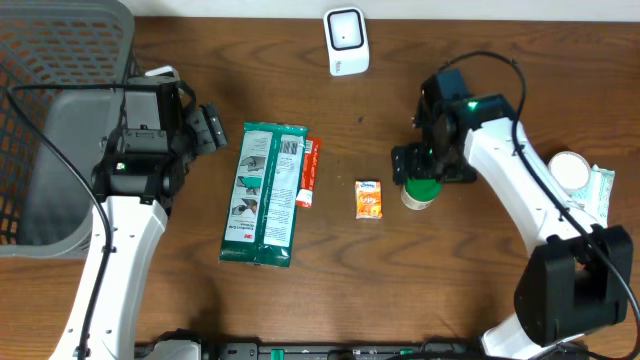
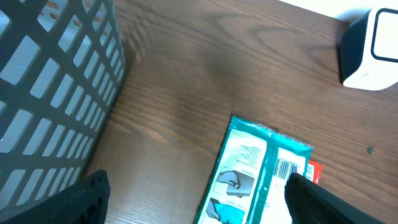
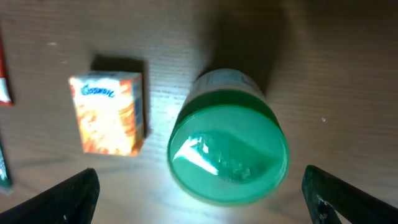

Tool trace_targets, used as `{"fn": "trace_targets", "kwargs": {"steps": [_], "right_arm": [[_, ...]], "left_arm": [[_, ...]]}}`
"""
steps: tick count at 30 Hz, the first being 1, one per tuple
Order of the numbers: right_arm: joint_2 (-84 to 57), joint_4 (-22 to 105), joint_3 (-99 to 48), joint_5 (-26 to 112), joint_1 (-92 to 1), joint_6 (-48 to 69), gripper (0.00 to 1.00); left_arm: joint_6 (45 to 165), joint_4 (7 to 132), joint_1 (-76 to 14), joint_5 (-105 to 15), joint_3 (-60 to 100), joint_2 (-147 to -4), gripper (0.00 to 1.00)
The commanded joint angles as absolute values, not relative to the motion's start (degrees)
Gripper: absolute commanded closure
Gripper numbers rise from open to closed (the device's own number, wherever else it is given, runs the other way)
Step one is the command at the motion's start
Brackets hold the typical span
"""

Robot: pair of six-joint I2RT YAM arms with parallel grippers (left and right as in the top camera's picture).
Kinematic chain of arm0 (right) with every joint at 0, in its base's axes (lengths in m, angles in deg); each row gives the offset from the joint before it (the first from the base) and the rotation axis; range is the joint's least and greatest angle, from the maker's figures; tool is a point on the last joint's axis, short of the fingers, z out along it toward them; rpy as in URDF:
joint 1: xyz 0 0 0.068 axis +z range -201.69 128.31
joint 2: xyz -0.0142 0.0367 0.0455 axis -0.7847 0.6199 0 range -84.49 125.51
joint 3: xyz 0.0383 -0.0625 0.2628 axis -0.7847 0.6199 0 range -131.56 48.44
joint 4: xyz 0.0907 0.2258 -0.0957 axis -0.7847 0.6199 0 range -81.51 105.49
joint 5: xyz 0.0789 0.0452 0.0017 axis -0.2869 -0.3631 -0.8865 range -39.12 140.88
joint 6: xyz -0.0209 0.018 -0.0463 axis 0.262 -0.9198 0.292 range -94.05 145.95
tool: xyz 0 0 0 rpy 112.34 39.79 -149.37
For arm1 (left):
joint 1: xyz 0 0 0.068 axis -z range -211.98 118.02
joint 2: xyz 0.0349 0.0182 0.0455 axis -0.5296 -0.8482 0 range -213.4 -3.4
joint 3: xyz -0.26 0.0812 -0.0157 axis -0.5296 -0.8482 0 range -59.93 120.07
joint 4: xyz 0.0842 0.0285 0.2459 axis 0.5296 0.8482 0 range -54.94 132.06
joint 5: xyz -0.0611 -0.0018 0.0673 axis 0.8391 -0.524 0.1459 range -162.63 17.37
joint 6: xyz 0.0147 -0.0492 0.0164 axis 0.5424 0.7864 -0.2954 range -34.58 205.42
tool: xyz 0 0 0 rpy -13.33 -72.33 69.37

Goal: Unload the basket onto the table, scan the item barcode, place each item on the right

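A white barcode scanner (image 1: pixel 346 40) stands at the table's far edge; its side shows in the left wrist view (image 2: pixel 373 50). A jar with a green lid (image 1: pixel 420 190) stands upright right of centre. My right gripper (image 1: pixel 432 168) hangs directly over it, open, its fingers wide on either side of the lid (image 3: pixel 227 155) and not touching it; nothing is held in the gripper (image 3: pixel 205 202). My left gripper (image 1: pixel 210 128) is open and empty beside the basket, above bare wood (image 2: pixel 196 205).
A small orange box (image 1: pixel 369 199) (image 3: pixel 109 112) lies left of the jar. A green wipes pack (image 1: pixel 263 193) (image 2: pixel 261 174) and a red packet (image 1: pixel 309 172) lie mid-table. A grey basket (image 1: pixel 50 120) fills the left; a white tub (image 1: pixel 570 170) sits far right.
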State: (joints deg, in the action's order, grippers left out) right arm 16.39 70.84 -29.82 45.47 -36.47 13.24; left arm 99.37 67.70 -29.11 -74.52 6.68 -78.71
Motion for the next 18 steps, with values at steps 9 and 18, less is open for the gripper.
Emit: {"fn": "trace_targets", "kwargs": {"steps": [9,18], "right_arm": [[16.89,57.04,-19.2,48.61,-36.05,13.37,0.07],[16.89,54.09,-16.64,50.63,-35.81,13.39,0.17]], "left_arm": [[99.68,67.64,-29.24,-75.24,6.61,-78.31,0.14],[99.68,67.64,-29.24,-75.24,6.61,-78.31,0.14]]}}
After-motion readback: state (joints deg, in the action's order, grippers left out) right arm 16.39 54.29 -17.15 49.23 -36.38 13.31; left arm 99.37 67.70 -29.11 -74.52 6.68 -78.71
